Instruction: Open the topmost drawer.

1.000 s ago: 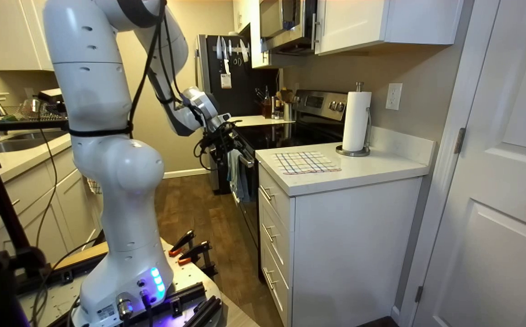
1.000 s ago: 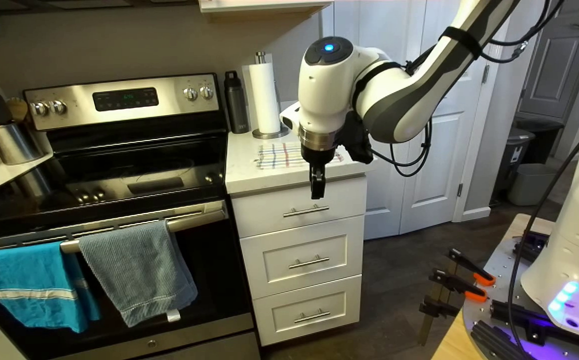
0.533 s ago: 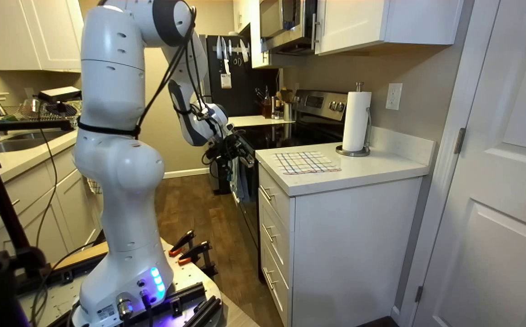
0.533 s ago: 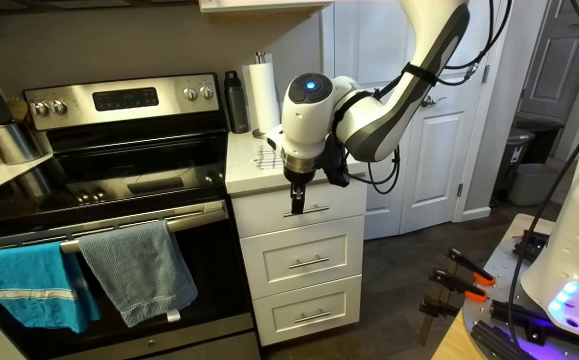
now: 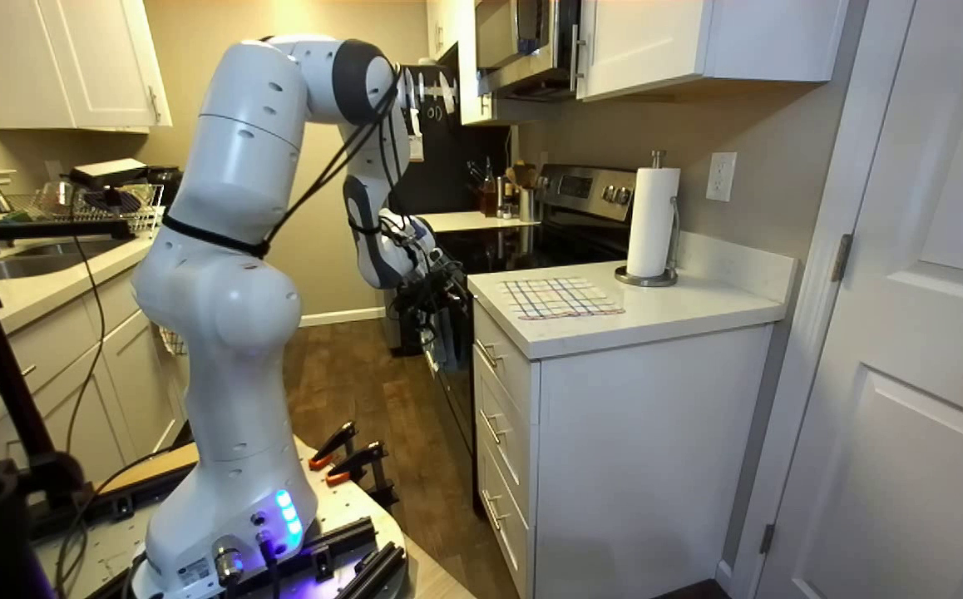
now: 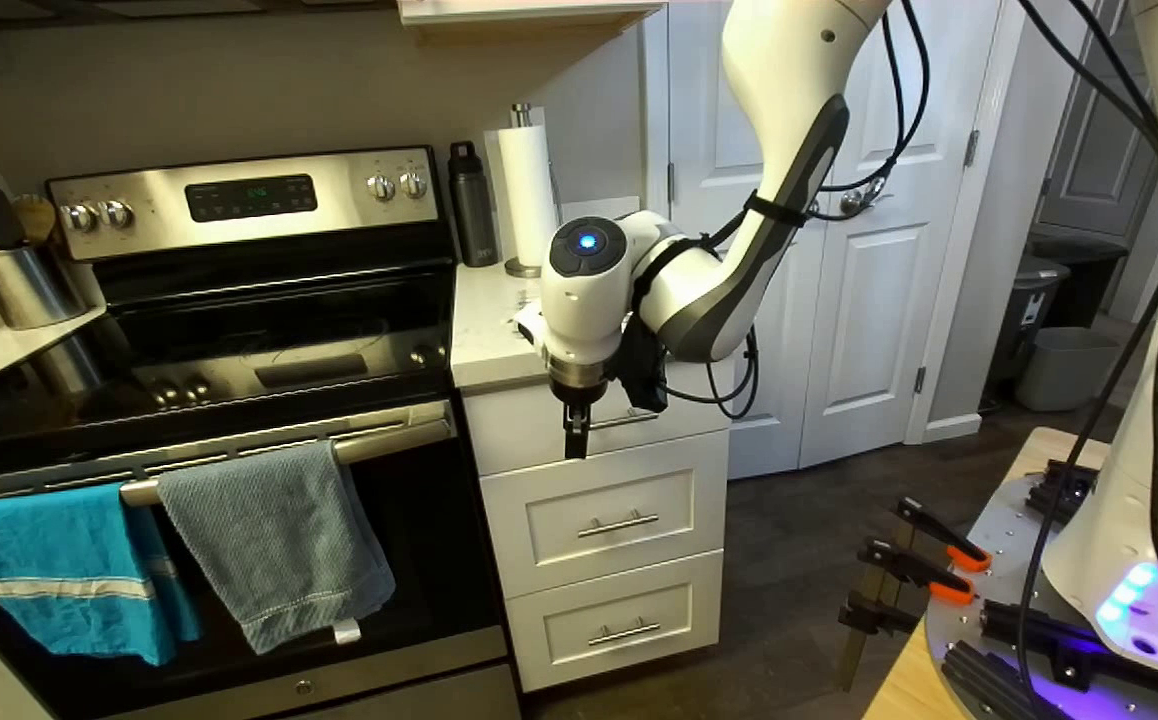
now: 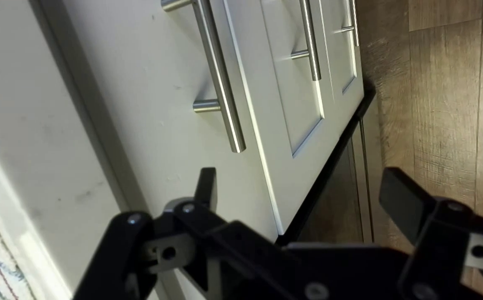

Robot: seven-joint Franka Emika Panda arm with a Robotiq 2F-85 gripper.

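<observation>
The topmost drawer (image 6: 509,435) is a plain white front under the counter. It is shut in both exterior views (image 5: 508,366) and shows large in the wrist view (image 7: 141,108). Its silver bar handle (image 7: 220,79) lies above and left of the gap between my fingers in the wrist view. In an exterior view, the gripper and wrist partly cover this handle (image 6: 627,418). My gripper (image 7: 302,191) is open and empty, its fingers wide apart and clear of the handle. In an exterior view, its black fingers (image 6: 576,440) hang in front of the drawer, at the handle's left end.
Two lower drawers with bar handles (image 6: 619,523) (image 6: 624,632) are shut below. The counter (image 5: 656,320) juts above, with a checked cloth (image 5: 560,298) and paper towel roll (image 5: 653,220). The stove (image 6: 269,340) with hanging towels (image 6: 279,540) stands beside the drawers.
The arm has reached forward and down; the gripper has dropped from above the top drawer's handle to beside its left end. The drawers have not moved.
</observation>
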